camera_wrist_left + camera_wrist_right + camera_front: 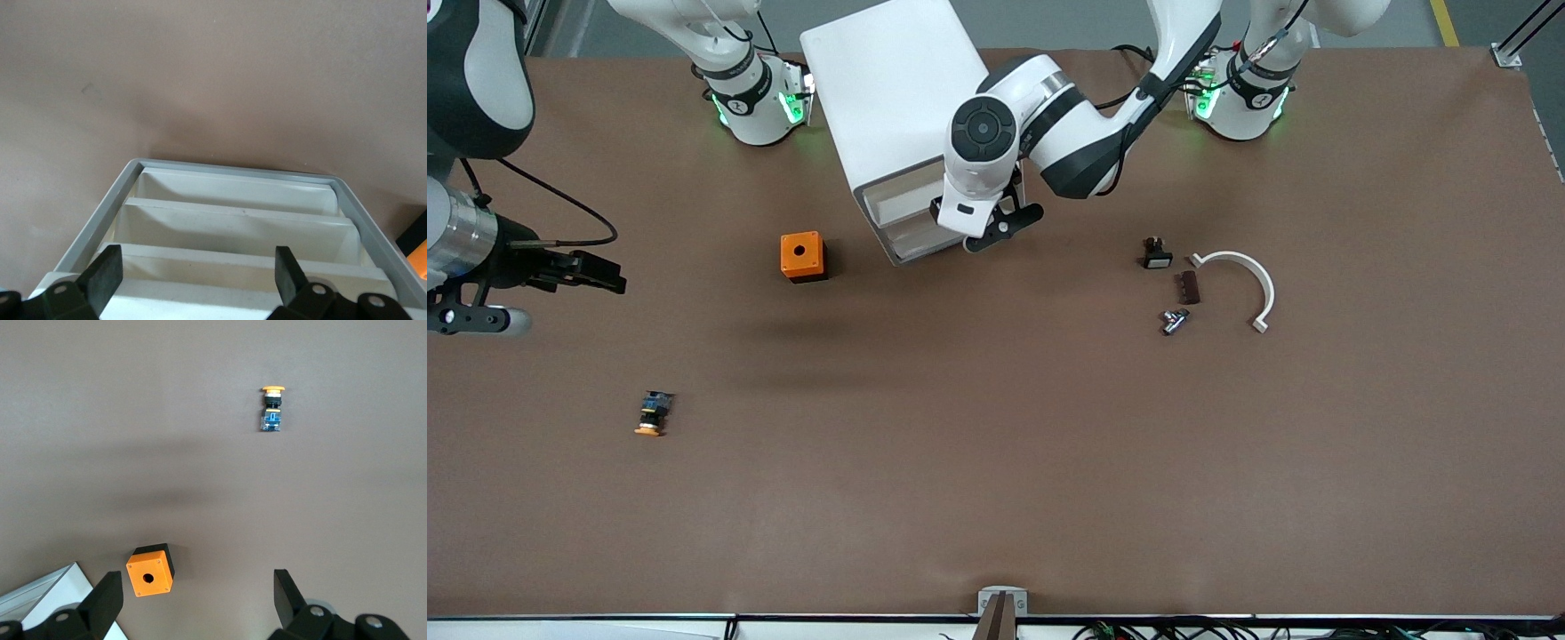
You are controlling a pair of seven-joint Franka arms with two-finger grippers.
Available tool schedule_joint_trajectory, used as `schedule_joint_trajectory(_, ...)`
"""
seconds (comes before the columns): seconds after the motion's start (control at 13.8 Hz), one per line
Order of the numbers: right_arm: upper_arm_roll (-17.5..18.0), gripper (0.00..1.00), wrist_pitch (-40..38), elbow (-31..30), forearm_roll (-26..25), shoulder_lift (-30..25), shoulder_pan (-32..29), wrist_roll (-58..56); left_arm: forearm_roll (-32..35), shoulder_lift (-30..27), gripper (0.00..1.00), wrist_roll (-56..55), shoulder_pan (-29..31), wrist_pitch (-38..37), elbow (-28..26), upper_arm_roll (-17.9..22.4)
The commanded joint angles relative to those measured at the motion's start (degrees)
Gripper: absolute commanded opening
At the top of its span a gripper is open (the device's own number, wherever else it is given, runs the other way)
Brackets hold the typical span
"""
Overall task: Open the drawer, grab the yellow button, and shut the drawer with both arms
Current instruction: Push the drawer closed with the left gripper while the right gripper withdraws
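button already out on worktop; left gripper spread wide at drawer front to push shut; right gripper released, empty, waiting aside.

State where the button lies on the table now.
The button lies on its side on the bare table, toward the right arm's end, nearer the front camera than the orange box.
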Motion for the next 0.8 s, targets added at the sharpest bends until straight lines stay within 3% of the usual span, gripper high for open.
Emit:
schedule_joint_trajectory(0.0,0.34,1.0,-0.98,2.25,-0.41,0.5,-1.18,-0.51,-2.93,-0.19,1.0,0.0,-0.17,-0.08,-0.88,-1.29)
schedule_joint_trajectory(0.29,0.34,1.0,-1.86,2.43,-0.58,0.5,-1.35,-0.77,-7.24,-0.1,1.0,0.0,-0.17,-0.08,-0.97,-1.47)
schedule_joint_trajectory(0.73,0.34,1.0,-3.87,6.99,-1.73,0.5,-2.23,-0.42,-8.12,-0.1,1.0,0.0,-0.25,-0.08,-1.85,-1.65)
